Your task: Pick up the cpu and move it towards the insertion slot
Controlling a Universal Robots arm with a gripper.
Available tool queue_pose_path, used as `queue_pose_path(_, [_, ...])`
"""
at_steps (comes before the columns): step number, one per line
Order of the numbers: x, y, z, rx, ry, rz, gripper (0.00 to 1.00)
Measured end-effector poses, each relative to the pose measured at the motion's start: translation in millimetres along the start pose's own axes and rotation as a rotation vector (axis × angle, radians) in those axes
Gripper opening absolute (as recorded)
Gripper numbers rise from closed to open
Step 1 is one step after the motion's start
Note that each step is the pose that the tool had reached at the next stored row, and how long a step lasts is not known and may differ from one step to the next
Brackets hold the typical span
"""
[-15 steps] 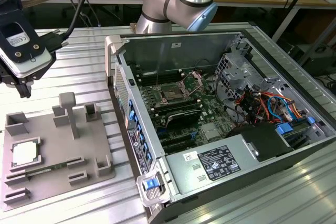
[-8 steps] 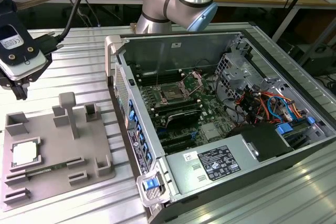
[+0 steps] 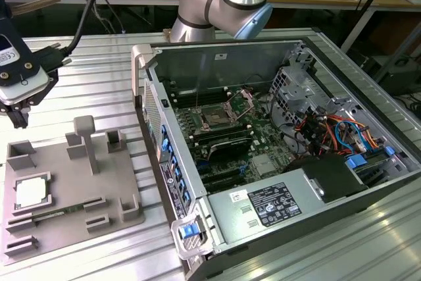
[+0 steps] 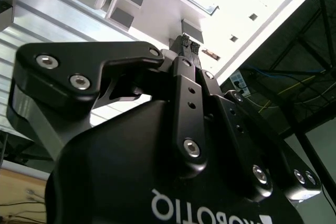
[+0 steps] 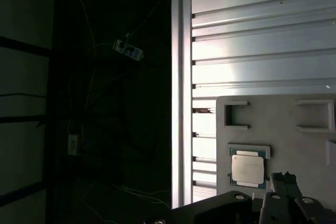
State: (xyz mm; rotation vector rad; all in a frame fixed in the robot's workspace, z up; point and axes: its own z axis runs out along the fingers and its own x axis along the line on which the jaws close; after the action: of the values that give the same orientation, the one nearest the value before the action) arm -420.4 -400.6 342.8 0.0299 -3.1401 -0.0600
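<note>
A robot arm's black gripper hangs over a ribbed metal table; its fingertips are drawn together with nothing between them, as the second wrist view shows. The cpu lies lower than the fingertips and apart from them, untouched; it is a small flat square chip with a pale silvery-white face. In the first wrist view the cpu shows a thin green border around that face, with the gripper near one corner. The chip sits flat in a shallow pocket of a grey fixture plate with raised blocks. The insertion slot is well apart from the fingers, inside an open computer case; it has a silver frame, a dark centre and a raised metal bracket.
</note>
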Motion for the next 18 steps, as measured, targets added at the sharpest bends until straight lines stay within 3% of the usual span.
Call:
queue_pose_path(10, [1.0, 0.0, 0.3, 0.0000, 0.0001, 0.000, 0.11])
queue_pose_path(18, [8.1, 0.0, 0.7, 0.0000, 0.0001, 0.000, 0.11])
